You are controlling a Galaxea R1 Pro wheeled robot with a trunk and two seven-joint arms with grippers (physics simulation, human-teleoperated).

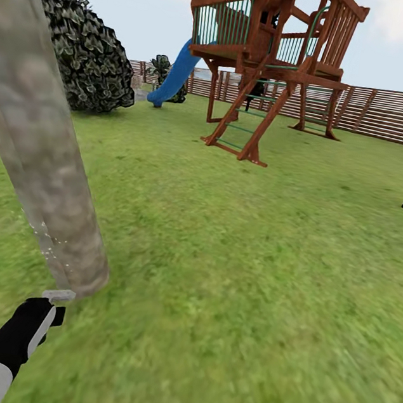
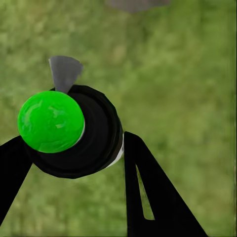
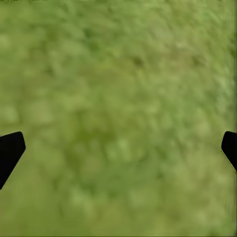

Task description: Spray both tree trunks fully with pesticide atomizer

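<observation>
Left gripper (image 2: 74,163) pinches the pesticide atomizer (image 2: 69,131), its nozzle near the tree trunk (image 1: 43,141) at ten o'clock; white pesticide specks (image 1: 46,234) dot the bark low down. Right gripper (image 3: 118,153) hangs spread over grass (image 1: 250,266). Judging by this, coverage looks partial and the second tree remains.

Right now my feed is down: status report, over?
Left gripper shut on atomizer. Right gripper open over grass. White specks on near tree trunk. Nothing between nozzle and trunk.
</observation>
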